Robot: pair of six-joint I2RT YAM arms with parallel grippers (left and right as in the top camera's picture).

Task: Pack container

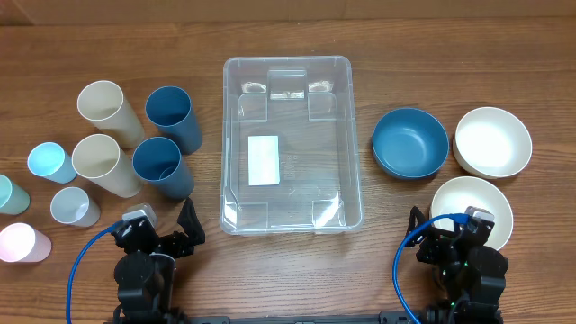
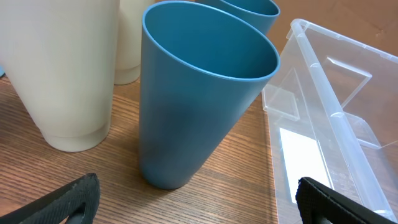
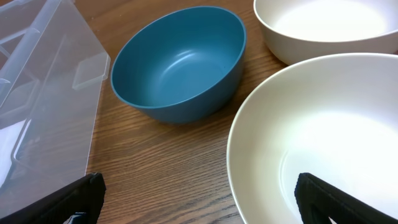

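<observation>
The clear plastic container (image 1: pixel 288 144) with a white label (image 1: pixel 264 160) on its base sits empty mid-table. It also shows at the right of the left wrist view (image 2: pixel 336 118) and at the left of the right wrist view (image 3: pixel 43 93). My left gripper (image 1: pixel 166 236) is open and empty near the front edge, just before a blue cup (image 2: pixel 193 93). My right gripper (image 1: pixel 447 236) is open and empty at the front right. One of its fingers is over the near white bowl (image 3: pixel 317 149).
Left of the container stand two blue cups (image 1: pixel 164 167), two cream cups (image 1: pixel 106 165) and several small pastel cups (image 1: pixel 49 162). Right of it sit a blue bowl (image 1: pixel 409 143) and two white bowls (image 1: pixel 491 141).
</observation>
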